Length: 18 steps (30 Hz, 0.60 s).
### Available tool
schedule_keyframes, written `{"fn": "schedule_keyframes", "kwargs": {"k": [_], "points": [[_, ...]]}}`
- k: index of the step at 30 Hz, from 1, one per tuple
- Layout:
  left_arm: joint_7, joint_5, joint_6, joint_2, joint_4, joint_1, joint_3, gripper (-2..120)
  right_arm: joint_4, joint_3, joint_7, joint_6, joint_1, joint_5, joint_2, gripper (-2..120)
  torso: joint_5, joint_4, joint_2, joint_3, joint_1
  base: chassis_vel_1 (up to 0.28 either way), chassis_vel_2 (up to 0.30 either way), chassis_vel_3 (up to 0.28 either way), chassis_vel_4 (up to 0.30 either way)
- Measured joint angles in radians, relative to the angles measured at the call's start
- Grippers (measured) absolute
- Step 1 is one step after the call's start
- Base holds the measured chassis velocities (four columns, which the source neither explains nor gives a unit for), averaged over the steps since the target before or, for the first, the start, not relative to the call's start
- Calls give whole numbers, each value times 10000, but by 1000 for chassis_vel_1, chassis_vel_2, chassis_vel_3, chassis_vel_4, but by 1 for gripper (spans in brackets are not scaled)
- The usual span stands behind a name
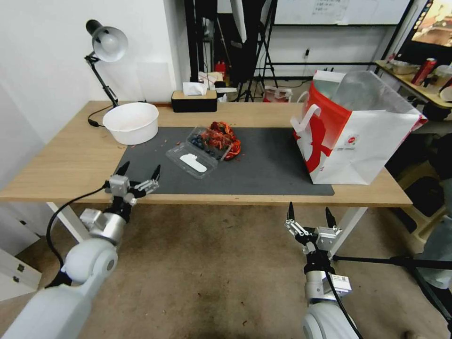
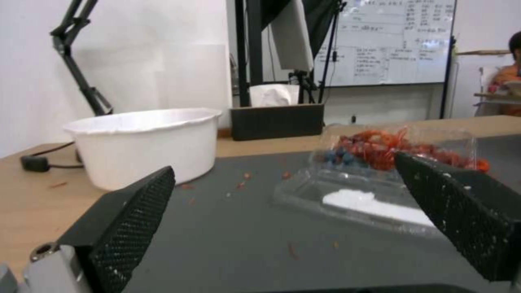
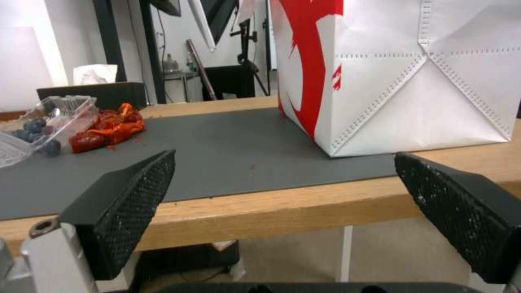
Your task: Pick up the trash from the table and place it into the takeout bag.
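An open clear plastic clamshell (image 1: 200, 153) with blueberries is lying mid-mat on the light-wood surface (image 1: 61, 160), red shells (image 1: 226, 139) piling against it. It is looking light, flimsy and slippery (best pinched at a rim). The left claw (image 1: 140, 172) is hovering wide open, empty, at the near edge; the right claw (image 1: 308, 215) is waiting open below it.
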Motion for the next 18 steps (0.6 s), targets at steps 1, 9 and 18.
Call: {"fn": "schedule_keyframes", "kwargs": {"k": [1, 9, 18], "points": [[12, 81, -72, -87, -9, 147, -85, 100, -9, 7, -2, 10, -2, -2, 14, 100, -1, -1, 0, 0, 1, 0, 0, 0, 0], [78, 454, -501, -492, -89, 971, -525, 100, -124, -2, -49, 43, 58, -3, 27, 100, -1, -1, -1, 0, 1, 0, 0, 0, 0], [251, 678, -1111, -943, 111, 1788, -736, 100, -169, -21, -63, 48, 106, 11, 12, 100, -1, 0, -1, 1, 1, 0, 0, 0, 0]]}}
